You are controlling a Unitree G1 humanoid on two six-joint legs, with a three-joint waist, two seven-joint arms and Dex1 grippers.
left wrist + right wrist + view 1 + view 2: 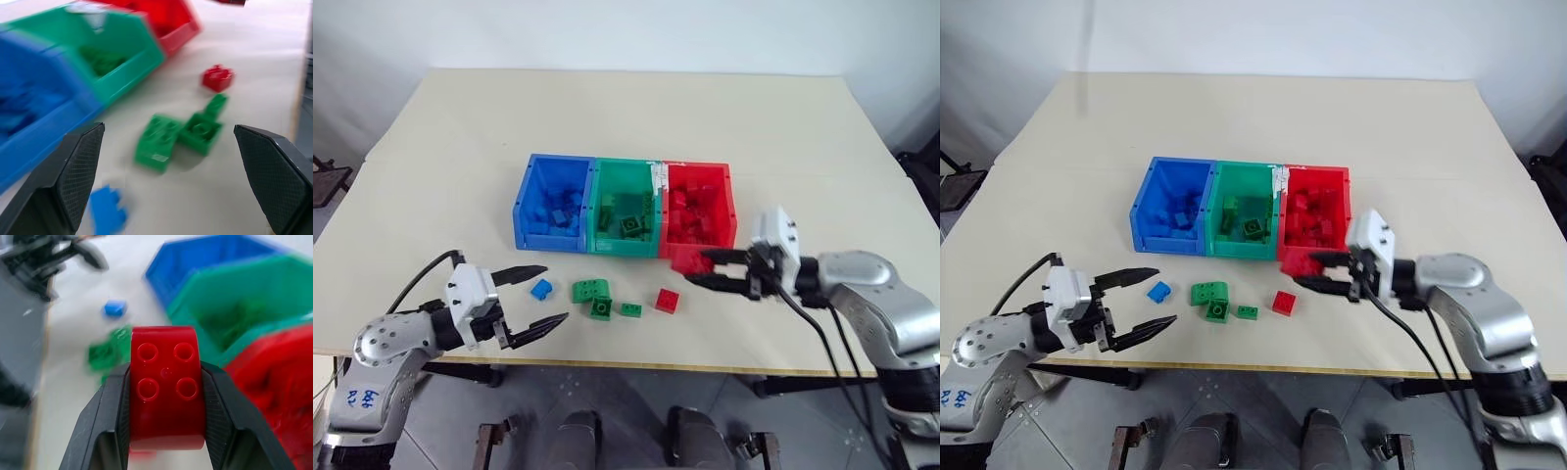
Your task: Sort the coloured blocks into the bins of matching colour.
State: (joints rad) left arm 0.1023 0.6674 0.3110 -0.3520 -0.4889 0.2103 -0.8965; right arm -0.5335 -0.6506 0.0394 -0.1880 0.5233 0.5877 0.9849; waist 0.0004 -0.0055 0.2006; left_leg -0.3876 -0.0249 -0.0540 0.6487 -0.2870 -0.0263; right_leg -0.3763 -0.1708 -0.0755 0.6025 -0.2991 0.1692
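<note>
Three joined bins stand mid-table: blue [523,208], green [623,251] and red [731,210], each holding blocks of its own colour. My right gripper [707,267] hangs just in front of the red bin's near wall, shut on a red block [166,387]. On the table in front of the bins lie a blue block [542,288], three green blocks [591,290] close together and one red block [667,300]. My left gripper [556,292] stands open at the near left. The blue block lies between its fingertips' reach, untouched.
The table's front edge [636,366] runs in front of both grippers. Bare tabletop stretches behind the bins and to both sides.
</note>
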